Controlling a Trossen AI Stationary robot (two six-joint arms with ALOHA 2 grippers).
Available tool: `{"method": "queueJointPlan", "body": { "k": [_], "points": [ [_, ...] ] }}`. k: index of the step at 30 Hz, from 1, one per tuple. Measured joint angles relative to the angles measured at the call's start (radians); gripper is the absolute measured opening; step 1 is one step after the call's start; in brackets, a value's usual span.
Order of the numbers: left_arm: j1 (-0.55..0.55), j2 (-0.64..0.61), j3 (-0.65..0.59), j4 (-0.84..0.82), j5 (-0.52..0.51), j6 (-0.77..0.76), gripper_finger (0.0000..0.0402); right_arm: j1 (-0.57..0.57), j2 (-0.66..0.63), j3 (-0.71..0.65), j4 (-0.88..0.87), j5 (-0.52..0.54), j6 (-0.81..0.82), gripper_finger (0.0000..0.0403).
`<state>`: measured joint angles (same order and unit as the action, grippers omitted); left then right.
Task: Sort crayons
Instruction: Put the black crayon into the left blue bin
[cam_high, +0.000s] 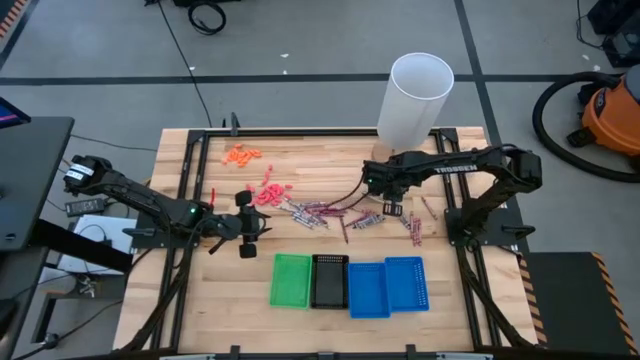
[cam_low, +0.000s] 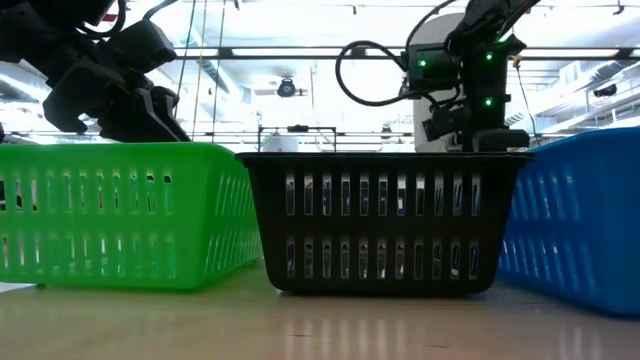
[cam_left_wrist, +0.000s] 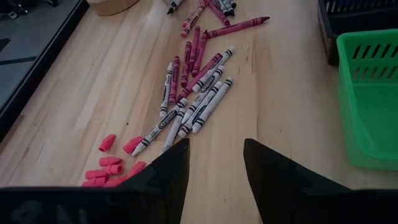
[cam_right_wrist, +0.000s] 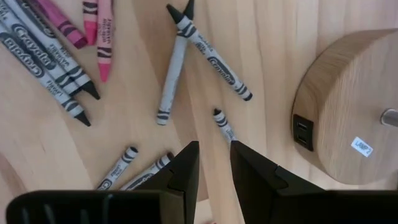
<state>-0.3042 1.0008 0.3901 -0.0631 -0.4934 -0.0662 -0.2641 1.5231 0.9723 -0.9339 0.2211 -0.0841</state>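
Observation:
Crayons in grey, maroon and pink lie loose on the wooden table, scattered across its middle. My left gripper is open above the table, left of the pile. Grey and maroon crayons lie just ahead of its fingers. My right gripper points down over the right part of the scatter. Its fingers stand a narrow gap apart with bare wood showing between them. One grey crayon lies on the table right by its fingertips, and a finger hides one end of it.
Green, black and two blue trays stand in a row near the front edge. Pink bits and orange bits lie at the far left. A white cylinder on a round wooden base stands behind the right gripper.

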Motion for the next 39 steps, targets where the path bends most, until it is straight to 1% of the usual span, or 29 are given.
{"method": "queueJointPlan", "body": {
  "k": [5, 12, 25, 33, 35, 39],
  "points": [
    [0.0, 0.0, 0.0, 0.002, 0.0, 0.003, 0.0162, -0.044, 0.034, 0.005, 0.008, -0.037, -0.054, 0.01],
    [0.0, 0.0, 0.0, 0.008, 0.0, 0.01, 0.0162, -0.074, 0.094, 0.005, 0.016, -0.053, -0.123, 0.01],
    [0.0, 0.0, 0.0, 0.007, 0.0, 0.029, 0.0162, -0.168, 0.095, -0.014, 0.033, -0.069, -0.262, 0.01],
    [0.0, 0.0, 0.0, 0.007, 0.0, 0.028, 0.0162, -0.188, 0.095, -0.078, 0.094, -0.076, -0.288, 0.01],
    [0.0, 0.0, 0.0, 0.007, 0.0, 0.028, 0.0162, -0.193, 0.095, -0.096, 0.111, -0.065, -0.293, 0.01],
    [0.0, 0.0, 0.0, 0.007, 0.0, 0.028, 0.0162, -0.219, 0.095, -0.122, 0.14, -0.068, -0.295, 0.01]
  ]
}}
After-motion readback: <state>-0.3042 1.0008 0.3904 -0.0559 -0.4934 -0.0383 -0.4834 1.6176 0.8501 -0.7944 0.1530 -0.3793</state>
